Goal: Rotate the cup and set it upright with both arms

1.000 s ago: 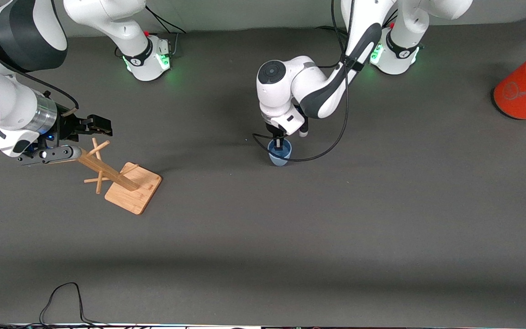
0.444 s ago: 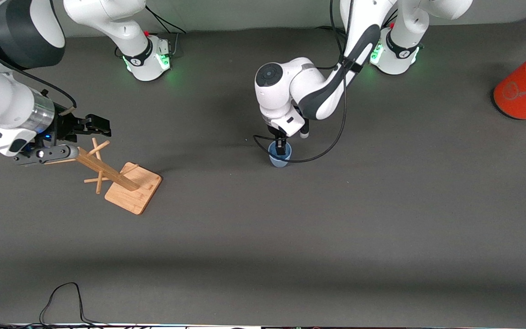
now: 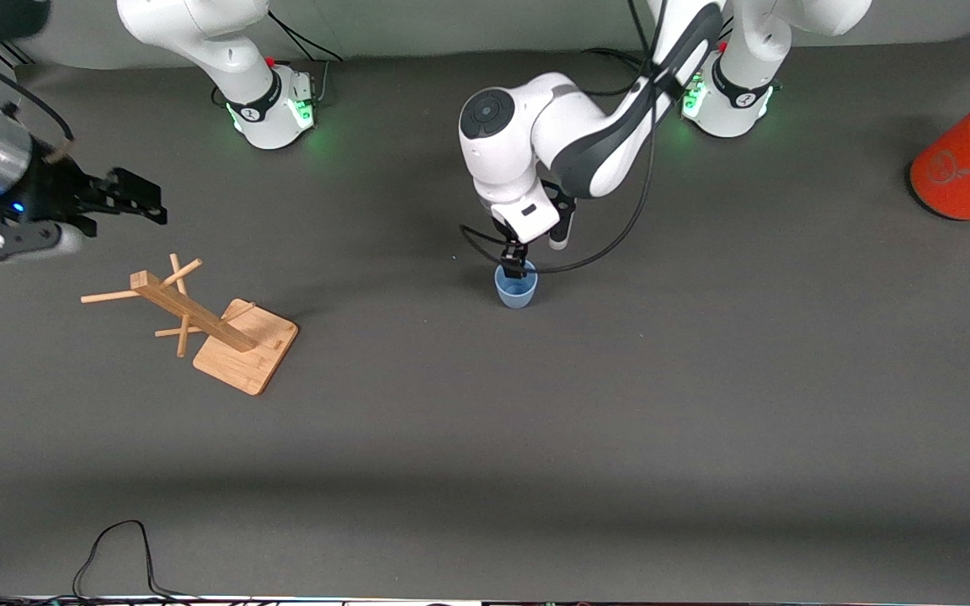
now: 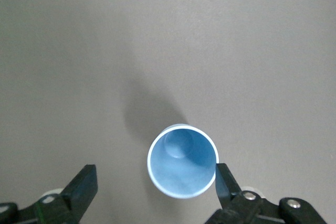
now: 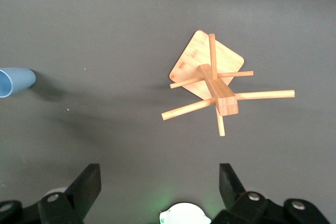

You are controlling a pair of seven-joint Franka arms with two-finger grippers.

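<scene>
The light blue cup [image 3: 516, 288] stands upright, mouth up, on the dark table near its middle. My left gripper [image 3: 516, 267] hangs just above the cup's rim. In the left wrist view the cup [image 4: 182, 161] sits between the open fingers, close beside one finger [image 4: 224, 181] and well apart from the other; the left gripper [image 4: 155, 184] holds nothing. My right gripper [image 3: 125, 199] is open and empty in the air at the right arm's end of the table, above the wooden rack. In the right wrist view the right gripper [image 5: 157, 187] is wide open, and the cup [image 5: 13, 81] shows at the frame's edge.
A wooden peg rack [image 3: 199, 316] on a square base stands toward the right arm's end; it also shows in the right wrist view [image 5: 215, 85]. A large orange canister [image 3: 969, 164] with a grey lid stands at the left arm's end. A black cable [image 3: 114, 547] loops at the table's near edge.
My left gripper has risen out of the cup and stands open above it. My right gripper has lifted and moved away from the rack's top toward the right arm's end.
</scene>
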